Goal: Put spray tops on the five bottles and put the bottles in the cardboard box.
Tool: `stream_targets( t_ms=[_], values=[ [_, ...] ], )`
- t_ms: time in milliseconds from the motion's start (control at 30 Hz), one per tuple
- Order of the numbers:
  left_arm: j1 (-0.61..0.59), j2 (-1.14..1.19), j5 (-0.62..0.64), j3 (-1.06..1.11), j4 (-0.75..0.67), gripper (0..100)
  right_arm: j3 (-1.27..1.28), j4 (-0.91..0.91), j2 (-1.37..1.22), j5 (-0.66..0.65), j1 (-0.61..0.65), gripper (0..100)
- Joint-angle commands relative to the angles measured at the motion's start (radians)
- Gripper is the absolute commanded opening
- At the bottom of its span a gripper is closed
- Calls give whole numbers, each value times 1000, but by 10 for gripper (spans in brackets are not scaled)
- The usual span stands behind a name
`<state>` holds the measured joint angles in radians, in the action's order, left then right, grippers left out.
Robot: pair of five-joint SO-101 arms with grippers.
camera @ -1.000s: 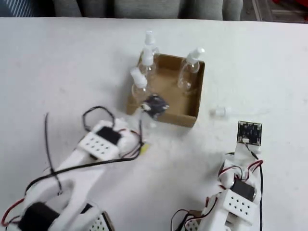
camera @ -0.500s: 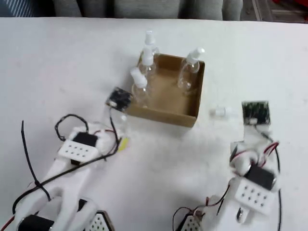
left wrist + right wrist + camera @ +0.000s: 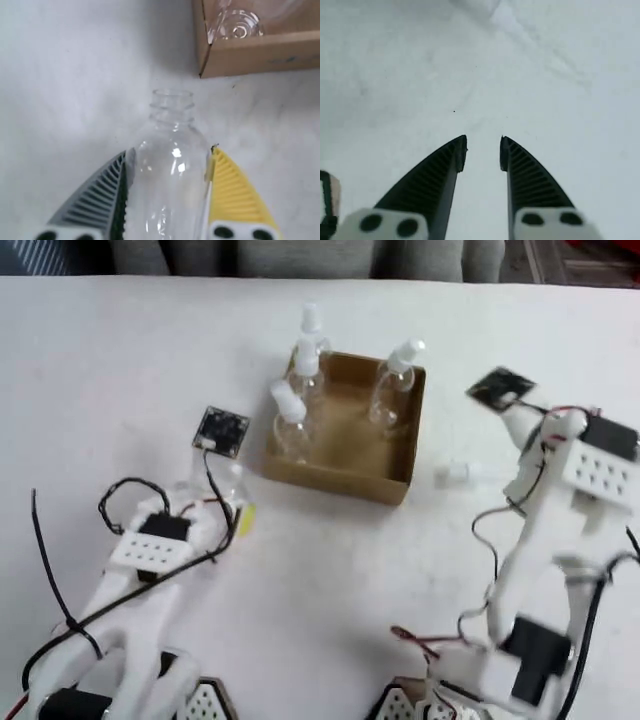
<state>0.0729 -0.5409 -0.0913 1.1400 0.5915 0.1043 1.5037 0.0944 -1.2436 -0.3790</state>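
— What sort of place is this?
— Hard to say. A white table (image 3: 120, 360) holds a small arm (image 3: 130, 600) near left and another arm (image 3: 530, 530) near right, with loose wires (image 3: 48, 558) and a bare camera board (image 3: 221, 430). That suggests a hobby or lab bench.
— And behind?
— Grey upholstered cushions (image 3: 300, 256) along the far edge: perhaps a lounge or home.

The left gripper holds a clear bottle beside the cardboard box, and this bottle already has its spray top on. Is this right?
No. The bottle in the left gripper has no spray top: the left wrist view shows its neck open. It is indeed held beside the cardboard box.
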Motion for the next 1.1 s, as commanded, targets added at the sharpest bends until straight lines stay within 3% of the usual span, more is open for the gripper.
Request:
stream_targets(
  t_ms=[0, 100, 267, 400, 533, 733, 833, 1067],
  values=[
    [-12, -35, 9, -3, -34, 20, -107, 12, -110, -204, 39, 81],
    [-12, -35, 9, -3, -34, 20, -138, 12, -171, -319, 70, 108],
    [-12, -33, 9, -2, -58, 20, -160, 5, -216, -391, 131, 227],
    [-12, -33, -5, 2, -60, 20, -144, 12, -219, -422, 179, 229],
    [-5, -35, -95, 38, -123, 20, -130, 7, -211, -425, 179, 228],
    [-4, -35, -77, 38, -129, 20, -215, 10, -208, -430, 131, 132],
    [-4, -35, -77, 38, -127, 20, -311, 45, -216, -431, 110, 139],
    [-8, -33, -86, 37, -126, 20, -318, 130, -243, -657, 99, 177]
  ],
)
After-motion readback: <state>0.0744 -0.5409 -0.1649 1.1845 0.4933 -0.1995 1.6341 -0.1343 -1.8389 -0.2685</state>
